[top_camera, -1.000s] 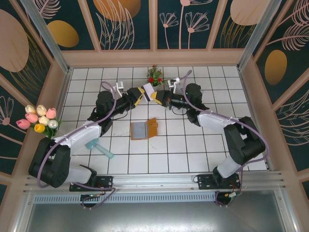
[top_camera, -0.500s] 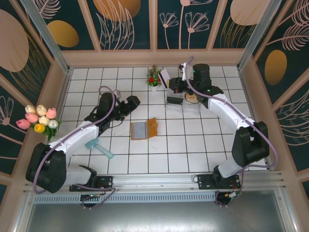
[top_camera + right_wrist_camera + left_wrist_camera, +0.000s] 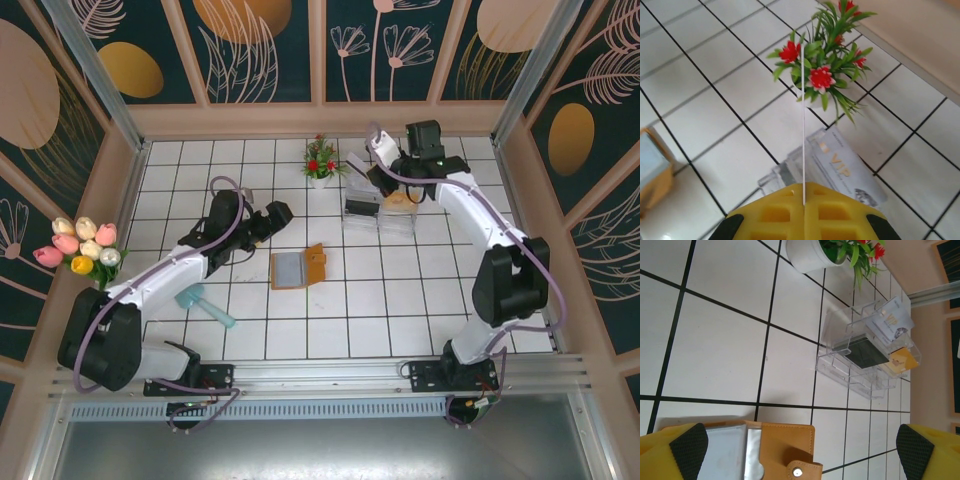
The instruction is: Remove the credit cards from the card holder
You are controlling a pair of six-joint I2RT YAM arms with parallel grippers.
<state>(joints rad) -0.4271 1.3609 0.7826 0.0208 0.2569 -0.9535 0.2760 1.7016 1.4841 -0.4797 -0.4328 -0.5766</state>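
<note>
Fingers of the right arm (image 3: 775,212) pinch a thin pale card (image 3: 803,125) above the clear tray (image 3: 395,226); the left fingers (image 3: 687,446) stand wide over the open card holder (image 3: 298,268), which lies mid-table (image 3: 330,320). Probably this card is being put away. Next, the left fingers should lower and pick one from the holder's pockets.

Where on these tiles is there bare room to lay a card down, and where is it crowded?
Free: tiles right of the card holder, out to the right arm; also the back-left corner beside the potted plant. Crowded: around the clear tray, where the right gripper pinches a white card.
</note>
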